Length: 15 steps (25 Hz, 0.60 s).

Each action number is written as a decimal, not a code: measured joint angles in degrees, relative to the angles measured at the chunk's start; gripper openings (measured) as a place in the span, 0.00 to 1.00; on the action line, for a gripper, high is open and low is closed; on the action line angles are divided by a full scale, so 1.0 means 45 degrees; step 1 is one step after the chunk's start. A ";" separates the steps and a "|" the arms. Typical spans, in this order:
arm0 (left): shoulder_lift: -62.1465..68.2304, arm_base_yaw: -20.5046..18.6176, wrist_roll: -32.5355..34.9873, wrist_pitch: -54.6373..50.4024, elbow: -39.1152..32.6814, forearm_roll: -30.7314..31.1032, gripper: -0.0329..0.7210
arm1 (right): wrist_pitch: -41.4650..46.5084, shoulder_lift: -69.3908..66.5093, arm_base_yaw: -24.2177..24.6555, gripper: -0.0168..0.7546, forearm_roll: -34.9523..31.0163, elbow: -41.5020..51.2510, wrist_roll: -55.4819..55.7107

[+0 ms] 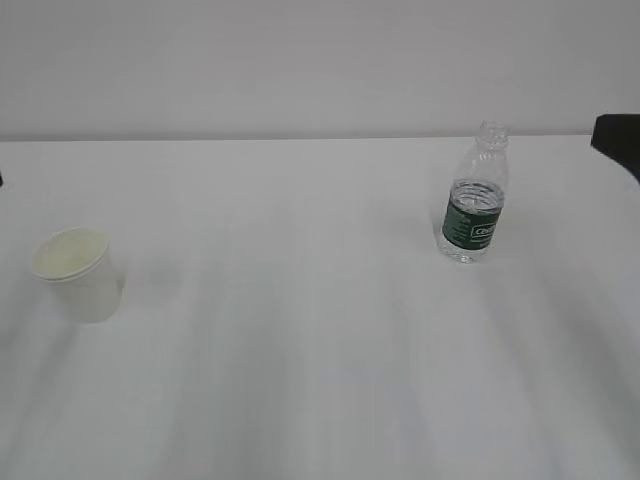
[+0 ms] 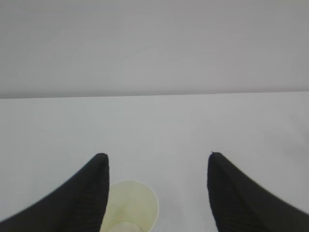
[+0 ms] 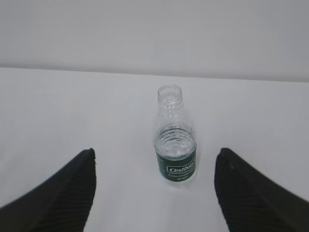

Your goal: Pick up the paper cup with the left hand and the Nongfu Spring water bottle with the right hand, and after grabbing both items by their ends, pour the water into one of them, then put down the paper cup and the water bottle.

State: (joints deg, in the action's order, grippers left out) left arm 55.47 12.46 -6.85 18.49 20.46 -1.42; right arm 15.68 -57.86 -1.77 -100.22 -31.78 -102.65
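approach step: your left gripper (image 2: 157, 159) wide over paper cup (image 2: 130, 205) at 6 o'clock, right gripper (image 3: 154, 154) wide, water bottle (image 3: 175, 140) at 12 o'clock; next close in.

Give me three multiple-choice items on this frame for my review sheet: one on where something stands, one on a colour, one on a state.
1. In the exterior view, where does the paper cup stand relative to the water bottle?
A. Far to its left, nearer the camera
B. Touching its right side
C. Directly behind it

2. What colour is the bottle's label?
A. Red
B. Dark green
C. Yellow

3. What is the state of the bottle?
A. Lying on its side
B. Lifted by the right fingers
C. Upright on the table, uncapped, untouched

Answers:
1 A, the cup sits low at the left edge and the bottle at upper right.
2 B, a dark green band with white lettering.
3 C, its open mouth points up and the fingers stand apart short of it.
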 joint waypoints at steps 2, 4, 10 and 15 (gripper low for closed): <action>0.0552 0.0072 0.0000 0.0433 0.0000 -0.0047 0.65 | 0.0246 -0.0409 0.0000 0.76 -0.0089 0.0000 -0.0275; 0.0852 0.0072 0.0000 0.0768 0.0000 -0.0104 0.65 | 0.0319 -0.0768 0.0000 0.76 -0.0149 0.0000 -0.0572; 0.1162 0.0101 0.0000 0.1299 0.0000 -0.0132 0.65 | 0.0604 -0.1282 0.0000 0.76 -0.0177 0.0000 -0.0902; 0.1662 0.0101 0.0000 0.2214 0.0000 -0.0154 0.65 | 0.1036 -0.2020 0.0000 0.76 -0.0177 0.0000 -0.0986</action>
State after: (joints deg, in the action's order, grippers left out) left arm 62.95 12.91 -6.85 28.45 20.46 -2.11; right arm 20.34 -66.95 -1.77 -101.01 -31.78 -107.09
